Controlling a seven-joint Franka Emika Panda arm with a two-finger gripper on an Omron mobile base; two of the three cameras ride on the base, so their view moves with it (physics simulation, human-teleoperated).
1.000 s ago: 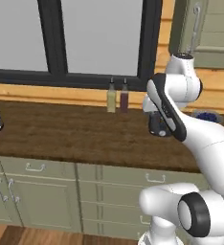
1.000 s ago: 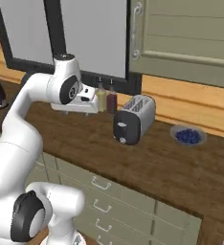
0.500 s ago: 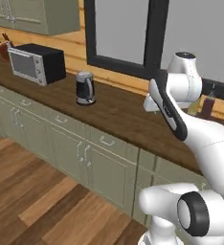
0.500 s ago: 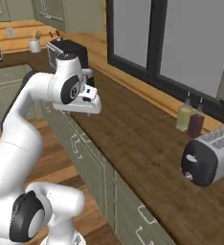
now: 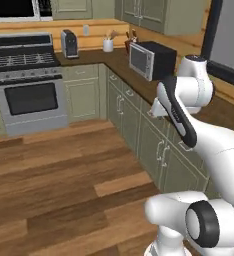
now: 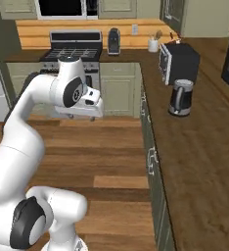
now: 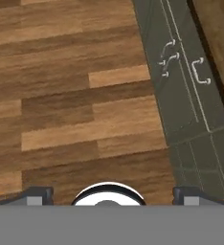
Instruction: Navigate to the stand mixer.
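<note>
Where the stand mixer stands cannot be told from these views; the base faces a corner of the kitchen. By judgement such a mixer is heavy and stiff, its glossy head slippery, so the bowl handle or the neck of the stand would be the safest hold, though reaching it needs only driving. The pincer (image 7: 111, 195) is spread wide and carries nothing. The right base view adds a kettle (image 6: 180, 97) on the bench (image 6: 199, 152) beside a toaster oven (image 6: 178, 61); the left base view gives the stove (image 5: 26, 82) more fully; the hand view looks down on the floor (image 7: 61, 95) and cabinet doors (image 7: 185, 81)
</note>
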